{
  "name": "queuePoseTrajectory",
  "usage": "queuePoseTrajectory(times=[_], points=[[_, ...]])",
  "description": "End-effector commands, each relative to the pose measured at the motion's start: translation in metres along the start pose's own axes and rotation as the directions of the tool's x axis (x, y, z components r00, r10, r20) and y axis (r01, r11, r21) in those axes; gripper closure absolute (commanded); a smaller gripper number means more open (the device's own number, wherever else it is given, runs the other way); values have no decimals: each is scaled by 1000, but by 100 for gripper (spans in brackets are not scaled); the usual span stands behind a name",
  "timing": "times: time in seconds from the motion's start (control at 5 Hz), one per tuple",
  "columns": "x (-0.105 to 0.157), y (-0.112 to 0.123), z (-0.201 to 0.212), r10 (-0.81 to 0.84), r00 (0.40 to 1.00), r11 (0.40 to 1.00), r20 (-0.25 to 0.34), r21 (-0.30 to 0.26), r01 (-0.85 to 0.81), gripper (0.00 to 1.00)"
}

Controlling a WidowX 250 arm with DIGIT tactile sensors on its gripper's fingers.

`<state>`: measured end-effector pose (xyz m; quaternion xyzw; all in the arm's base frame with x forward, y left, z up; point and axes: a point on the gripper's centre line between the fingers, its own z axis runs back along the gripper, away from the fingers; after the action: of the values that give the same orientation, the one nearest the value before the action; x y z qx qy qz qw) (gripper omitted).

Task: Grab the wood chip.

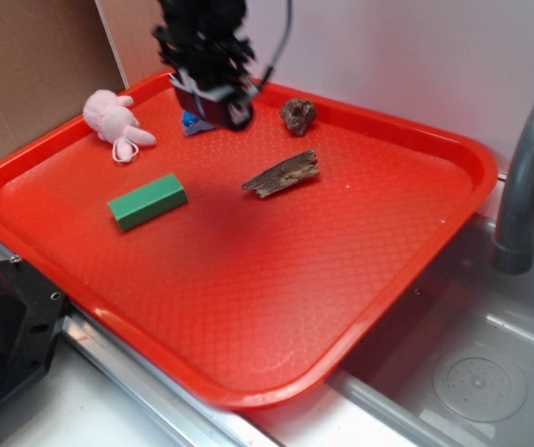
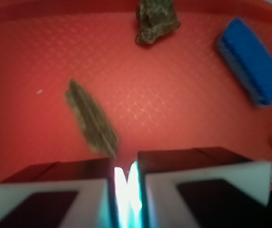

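Approach step. Gripper (image 1: 218,101) hangs above red tray (image 1: 416,270), jaws nearly closed, narrow slit between, holding nothing. Wood chip (image 1: 282,174) lies flat mid-tray, right of green block (image 1: 147,201), untouched. Next move likely: open jaws, shift over chip, descend.

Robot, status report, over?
Gripper shut, empty, above tray. Wood chip lying flat, untouched. Nothing in the way.

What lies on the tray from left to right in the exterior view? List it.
pink plush toy → green block → blue block, partly hidden behind the fingers → wood chip → dark brown lump, all on the red tray.
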<state>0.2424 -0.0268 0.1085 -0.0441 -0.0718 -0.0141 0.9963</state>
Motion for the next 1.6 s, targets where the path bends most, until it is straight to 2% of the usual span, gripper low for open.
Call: queuePoseTrajectory(times=[0.0,0.4,0.6,0.8,1.0,1.2,1.4], points=[[2,-34,-30,-241,970,969,-34,45,242,0],[19,-36,-62,-182,980,979,-81,79,188,0],[31,-29,-75,-160,982,984,-104,67,167,0],[38,-35,-80,-188,978,981,-85,25,191,0],[33,-45,-85,-209,974,977,-89,22,212,0],[23,-51,-82,-200,977,979,-73,30,202,100],[18,-51,-81,-197,978,980,-63,22,198,100]])
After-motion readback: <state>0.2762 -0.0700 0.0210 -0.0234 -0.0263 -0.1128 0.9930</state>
